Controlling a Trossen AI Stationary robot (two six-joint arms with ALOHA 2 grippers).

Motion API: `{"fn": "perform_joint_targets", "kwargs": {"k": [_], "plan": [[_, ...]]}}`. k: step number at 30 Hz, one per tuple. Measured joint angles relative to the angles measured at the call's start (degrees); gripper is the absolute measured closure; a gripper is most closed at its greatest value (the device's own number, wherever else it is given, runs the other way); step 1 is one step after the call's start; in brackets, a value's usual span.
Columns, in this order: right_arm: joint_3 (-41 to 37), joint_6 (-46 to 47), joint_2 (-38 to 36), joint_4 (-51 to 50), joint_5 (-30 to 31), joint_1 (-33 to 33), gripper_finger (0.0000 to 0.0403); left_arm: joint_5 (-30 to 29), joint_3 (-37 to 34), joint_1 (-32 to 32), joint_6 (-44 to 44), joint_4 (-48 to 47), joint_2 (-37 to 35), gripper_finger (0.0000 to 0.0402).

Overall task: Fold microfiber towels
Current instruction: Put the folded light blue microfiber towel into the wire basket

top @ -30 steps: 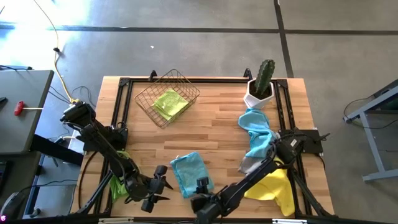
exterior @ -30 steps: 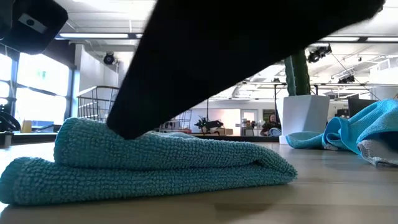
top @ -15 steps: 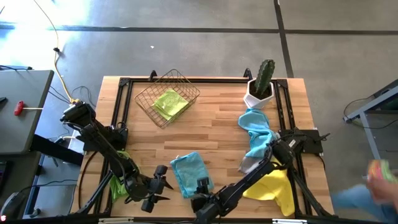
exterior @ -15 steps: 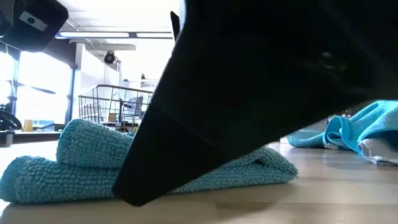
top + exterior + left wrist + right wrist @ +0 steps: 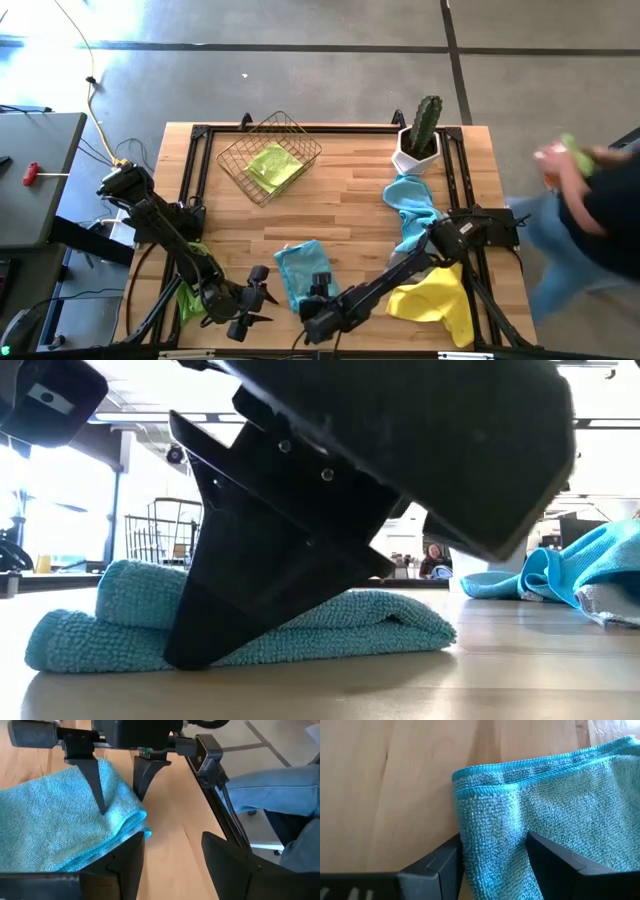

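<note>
A blurred person point(image 5: 585, 200) is cut off by the high view's edge.

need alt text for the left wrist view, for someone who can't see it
The right gripper comes down open over the corner of a folded light blue towel on the wooden table, one finger on the cloth and the other just off its edge. The left gripper is open in the foreground, and a person's jeans-clad leg shows beyond the table's edge.

Counted: two light blue microfiber towels point(image 5: 302, 273) point(image 5: 413, 208); two lime green point(image 5: 272, 166) point(image 5: 186, 298); one yellow point(image 5: 432, 299); one grey point(image 5: 397, 263); one wire basket point(image 5: 232, 160); one potted cactus point(image 5: 419, 133); two people point(image 5: 585, 205).
</note>
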Motion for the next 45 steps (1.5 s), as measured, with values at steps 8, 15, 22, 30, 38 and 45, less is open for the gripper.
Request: {"fn": "perform_joint_targets", "kwargs": {"k": [8, 15, 22, 30, 38, 45], "plan": [[0.0, 0.0, 0.1, -0.2, -1.3, -3.1, 0.0201, 0.0, 0.0, 0.0, 0.0, -0.2, 0.0, 0.0213], [-0.1, -0.3, 0.1, -0.5, -2.8, -5.2, 0.0244, 1.8, 0.0, 0.0, 0.0, 0.4, 0.0, 0.0213], [-0.2, -3.7, 0.1, -1.8, -3.4, -5.9, 0.0381, 5.7, 0.0, -1.4, -3.5, 3.0, 0.0, 0.0213], [-0.8, -8.6, -4.0, -7.7, -6.1, -7.2, 0.0395, 5.9, 0.0, -2.4, -11.3, 4.2, -0.2, 0.0213], [-0.6, -11.0, -14.8, -14.3, -8.3, -14.0, 0.04, 5.9, 0.0, -2.4, -16.6, 5.3, -3.5, 0.0213], [-0.4, -9.7, -20.7, -10.2, -20.5, -25.8, 0.0401, 5.9, 0.0, -2.6, -17.1, 5.0, -9.1, 0.0213]]}}
